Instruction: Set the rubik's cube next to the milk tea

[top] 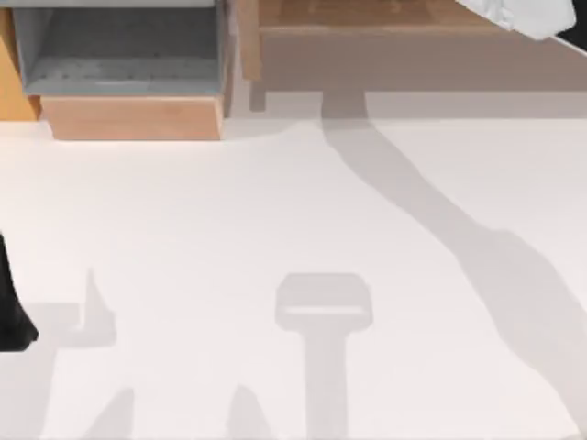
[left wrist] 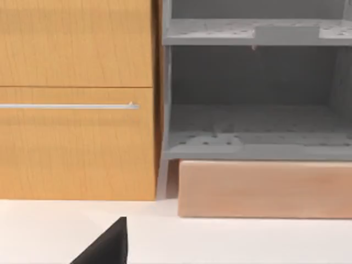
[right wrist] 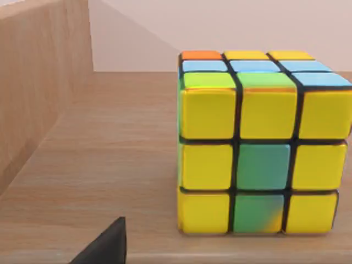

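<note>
Your right tool (right wrist: pixel 104 245), grip state unreadable, sat low at 7 o'clock from the rubik's cube (right wrist: pixel 258 165) resting on a wooden shelf (right wrist: pixel 99 165), the right arm nearer.

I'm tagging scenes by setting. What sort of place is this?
Probably a rendered kitchen or workshop-like room: a white table faces a wooden drawer front and grey perforated shelves, and a rubik's cube sits on a wooden shelf.
</note>
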Controlling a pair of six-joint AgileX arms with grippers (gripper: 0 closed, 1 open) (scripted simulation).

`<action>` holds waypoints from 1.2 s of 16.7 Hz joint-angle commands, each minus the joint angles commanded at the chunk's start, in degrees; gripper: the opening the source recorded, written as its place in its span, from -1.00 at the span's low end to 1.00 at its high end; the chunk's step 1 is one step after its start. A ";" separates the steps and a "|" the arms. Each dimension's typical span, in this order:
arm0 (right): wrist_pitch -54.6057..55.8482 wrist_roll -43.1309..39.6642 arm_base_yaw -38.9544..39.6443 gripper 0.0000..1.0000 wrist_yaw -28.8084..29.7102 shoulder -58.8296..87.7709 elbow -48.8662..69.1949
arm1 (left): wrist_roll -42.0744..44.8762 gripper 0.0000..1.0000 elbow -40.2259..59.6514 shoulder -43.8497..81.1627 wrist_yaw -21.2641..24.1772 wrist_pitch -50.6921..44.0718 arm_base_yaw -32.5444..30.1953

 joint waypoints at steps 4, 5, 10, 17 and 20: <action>0.29 -0.12 -1.22 1.00 -1.38 3.50 3.70 | 0.00 1.00 0.00 0.00 0.00 0.00 0.00; 0.18 -0.15 -1.60 1.00 -1.74 4.18 4.50 | 0.00 1.00 0.00 0.00 0.00 0.00 0.00; -1.66 -0.27 -2.47 1.00 -2.54 6.72 8.93 | 0.00 1.00 0.00 0.00 0.00 0.00 0.00; -7.22 -0.25 -3.79 1.00 -3.79 13.93 21.74 | 0.00 1.00 0.00 0.00 0.00 0.00 0.00; -7.49 -0.24 -3.98 1.00 -3.97 14.20 22.16 | 0.00 1.00 0.00 0.00 0.00 0.00 0.00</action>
